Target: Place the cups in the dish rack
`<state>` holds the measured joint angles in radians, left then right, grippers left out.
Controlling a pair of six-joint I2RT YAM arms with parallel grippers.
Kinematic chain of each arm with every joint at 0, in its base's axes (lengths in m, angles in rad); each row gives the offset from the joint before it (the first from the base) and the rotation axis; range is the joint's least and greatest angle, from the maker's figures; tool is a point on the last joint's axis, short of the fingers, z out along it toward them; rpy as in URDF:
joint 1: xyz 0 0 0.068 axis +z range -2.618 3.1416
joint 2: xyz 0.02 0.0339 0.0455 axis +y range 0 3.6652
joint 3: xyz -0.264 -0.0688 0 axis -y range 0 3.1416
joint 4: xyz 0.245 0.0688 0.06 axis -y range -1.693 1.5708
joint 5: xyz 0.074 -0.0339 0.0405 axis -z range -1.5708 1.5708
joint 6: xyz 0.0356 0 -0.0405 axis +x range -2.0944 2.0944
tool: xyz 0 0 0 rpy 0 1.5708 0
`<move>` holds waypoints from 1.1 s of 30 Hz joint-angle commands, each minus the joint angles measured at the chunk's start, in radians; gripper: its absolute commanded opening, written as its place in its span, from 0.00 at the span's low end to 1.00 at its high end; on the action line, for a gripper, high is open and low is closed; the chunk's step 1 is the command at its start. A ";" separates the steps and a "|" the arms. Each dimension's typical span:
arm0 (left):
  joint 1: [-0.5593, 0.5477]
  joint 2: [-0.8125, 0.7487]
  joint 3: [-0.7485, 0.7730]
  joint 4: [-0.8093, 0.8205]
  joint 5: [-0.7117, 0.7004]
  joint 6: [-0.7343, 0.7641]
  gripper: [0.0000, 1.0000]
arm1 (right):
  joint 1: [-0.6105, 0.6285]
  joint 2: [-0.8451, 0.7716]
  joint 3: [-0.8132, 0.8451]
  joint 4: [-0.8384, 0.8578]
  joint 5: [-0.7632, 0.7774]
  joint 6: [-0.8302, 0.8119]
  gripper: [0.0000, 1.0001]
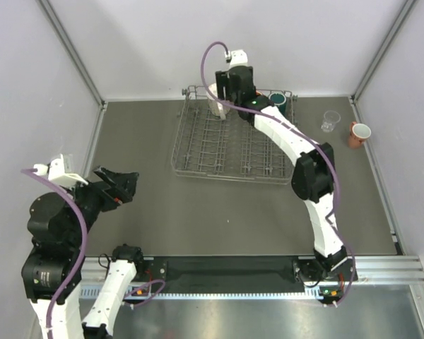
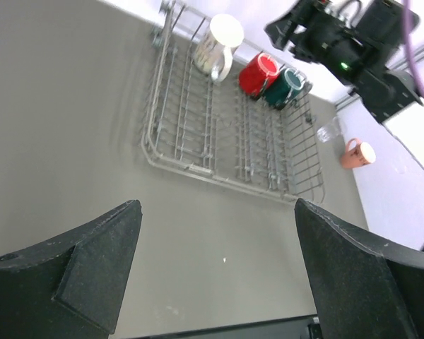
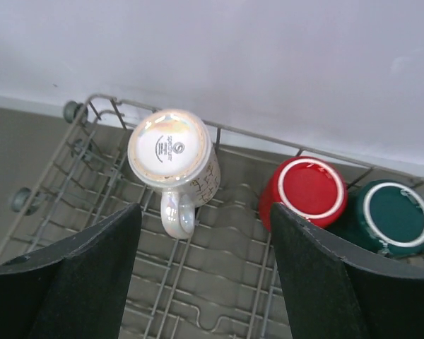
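The grey wire dish rack [image 1: 198, 152] sits at the back middle of the table. Three cups stand upside down along its far row: a white speckled mug [image 3: 171, 150] at the left, a red mug [image 3: 307, 191] and a dark green mug [image 3: 394, 215] at the right. A clear glass [image 1: 330, 121] and a salmon-pink mug [image 1: 358, 133] stand on the table right of the rack. My right gripper [image 3: 205, 208] is open and empty, above the rack between the white and red mugs. My left gripper [image 2: 218, 205] is open and empty over bare table, near left.
The rack [image 2: 198, 141] has free rows of prongs in its middle and near parts. Walls and metal posts close the table at the back and both sides. The right arm [image 1: 290, 141] stretches across the rack's right half.
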<state>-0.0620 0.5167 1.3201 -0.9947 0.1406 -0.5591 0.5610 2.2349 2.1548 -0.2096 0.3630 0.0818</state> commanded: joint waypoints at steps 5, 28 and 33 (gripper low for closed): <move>-0.004 0.081 0.139 -0.021 0.020 0.042 0.94 | -0.024 -0.337 -0.163 -0.008 0.073 -0.013 0.73; -0.004 0.160 0.021 0.027 0.226 0.076 0.93 | -0.691 -0.592 -0.414 -0.256 0.047 0.199 0.65; -0.004 0.170 0.007 0.024 0.217 0.088 0.93 | -0.797 -0.563 -0.447 -0.298 0.060 0.237 0.63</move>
<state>-0.0620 0.6697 1.3380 -0.9958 0.3508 -0.4980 -0.1890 1.6527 1.7203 -0.4675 0.4179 0.2680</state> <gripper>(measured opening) 0.931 0.633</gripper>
